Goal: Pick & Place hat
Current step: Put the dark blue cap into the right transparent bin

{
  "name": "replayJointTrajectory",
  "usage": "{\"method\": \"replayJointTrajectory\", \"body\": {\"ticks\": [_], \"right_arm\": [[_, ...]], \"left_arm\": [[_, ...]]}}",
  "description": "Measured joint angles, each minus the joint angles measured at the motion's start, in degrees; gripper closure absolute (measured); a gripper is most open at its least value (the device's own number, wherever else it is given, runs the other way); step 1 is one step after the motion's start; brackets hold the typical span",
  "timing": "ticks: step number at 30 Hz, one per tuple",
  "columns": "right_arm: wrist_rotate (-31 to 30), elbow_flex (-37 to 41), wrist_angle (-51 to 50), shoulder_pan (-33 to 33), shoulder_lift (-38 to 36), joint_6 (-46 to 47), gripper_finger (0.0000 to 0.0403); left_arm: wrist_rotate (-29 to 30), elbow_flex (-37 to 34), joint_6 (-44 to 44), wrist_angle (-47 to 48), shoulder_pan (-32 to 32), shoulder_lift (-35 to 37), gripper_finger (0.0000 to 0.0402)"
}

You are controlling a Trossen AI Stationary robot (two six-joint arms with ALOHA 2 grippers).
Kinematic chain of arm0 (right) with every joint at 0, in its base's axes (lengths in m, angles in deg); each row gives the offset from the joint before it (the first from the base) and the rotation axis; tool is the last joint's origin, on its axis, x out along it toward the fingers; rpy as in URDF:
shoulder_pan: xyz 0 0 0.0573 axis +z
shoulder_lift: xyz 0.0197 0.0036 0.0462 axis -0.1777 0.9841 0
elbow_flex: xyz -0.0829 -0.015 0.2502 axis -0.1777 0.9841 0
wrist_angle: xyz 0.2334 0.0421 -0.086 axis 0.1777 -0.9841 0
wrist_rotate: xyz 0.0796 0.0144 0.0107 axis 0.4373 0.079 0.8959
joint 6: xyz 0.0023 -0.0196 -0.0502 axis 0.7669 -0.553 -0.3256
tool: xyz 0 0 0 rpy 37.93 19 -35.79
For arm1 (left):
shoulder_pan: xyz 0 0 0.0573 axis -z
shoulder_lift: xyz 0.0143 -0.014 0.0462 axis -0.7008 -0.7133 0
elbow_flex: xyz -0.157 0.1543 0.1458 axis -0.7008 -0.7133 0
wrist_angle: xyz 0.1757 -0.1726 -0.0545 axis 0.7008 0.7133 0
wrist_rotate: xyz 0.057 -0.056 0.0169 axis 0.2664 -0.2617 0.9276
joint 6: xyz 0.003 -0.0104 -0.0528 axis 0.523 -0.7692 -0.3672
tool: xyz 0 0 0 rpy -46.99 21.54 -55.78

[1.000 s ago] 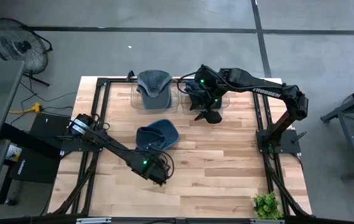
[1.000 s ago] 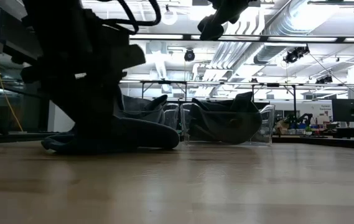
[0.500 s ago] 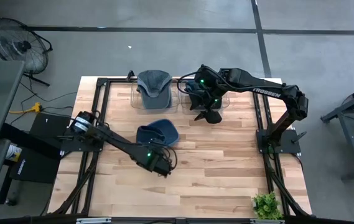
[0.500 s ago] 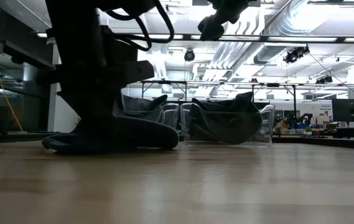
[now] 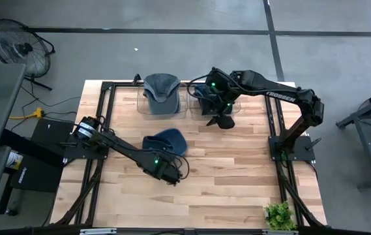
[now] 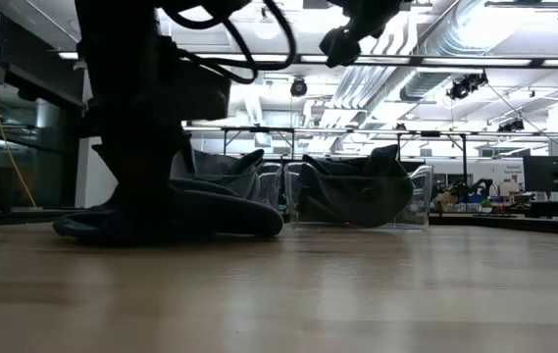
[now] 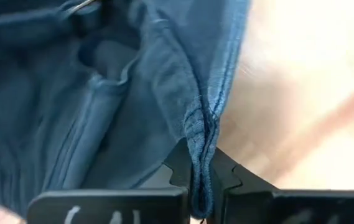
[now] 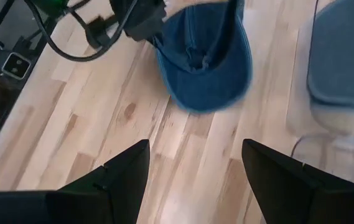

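A blue denim hat lies on the wooden table near its middle, inside facing up; it also shows in the right wrist view as the hat. My left gripper is at the hat's near side, shut on its rim. My right gripper hangs open above the table's far right part, by a clear bin, with nothing between its fingers. My left gripper pinches the hat's stitched rim edge between its two fingers, at the side toward the table's near edge. The fingers come slanting down from the near side. The rim stands up in the pinch while the rest of the hat lies on the table.
Two clear bins stand at the table's far edge: the left bin holds a grey hat, the right bin a dark one. A black frame runs around the table. A small plant sits at the near right corner.
My left gripper has stayed by the hat, closed, and taken hold of its near rim. The hat has shifted slightly on the table.
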State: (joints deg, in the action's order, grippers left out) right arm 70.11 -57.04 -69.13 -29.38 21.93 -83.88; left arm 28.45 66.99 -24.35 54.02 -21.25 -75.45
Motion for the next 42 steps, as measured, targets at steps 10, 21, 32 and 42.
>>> {"method": "replayJointTrajectory", "body": {"ticks": [10, 21, 32, 42], "right_arm": [[11.0, 0.0, -6.5, 0.5, -0.3, 0.2, 0.0153], [10.0, 0.0, -5.3, 2.1, -0.3, 0.3, 0.0153], [6.6, 1.4, 4.1, 2.1, -0.2, 6.7, 0.0153], [16.0, 20.1, 27.7, 2.1, 0.0, 19.0, 0.0153]], "left_arm": [[-7.2, 0.0, 27.8, -3.5, 0.0, 0.0, 0.0398], [-7.3, 0.1, 43.5, -0.6, 0.5, 0.0, 0.0398], [-2.1, 2.2, 55.0, 14.4, 4.5, 0.0, 0.0398], [0.1, 4.5, 65.8, 16.3, 8.0, 0.0, 0.0398]]}}
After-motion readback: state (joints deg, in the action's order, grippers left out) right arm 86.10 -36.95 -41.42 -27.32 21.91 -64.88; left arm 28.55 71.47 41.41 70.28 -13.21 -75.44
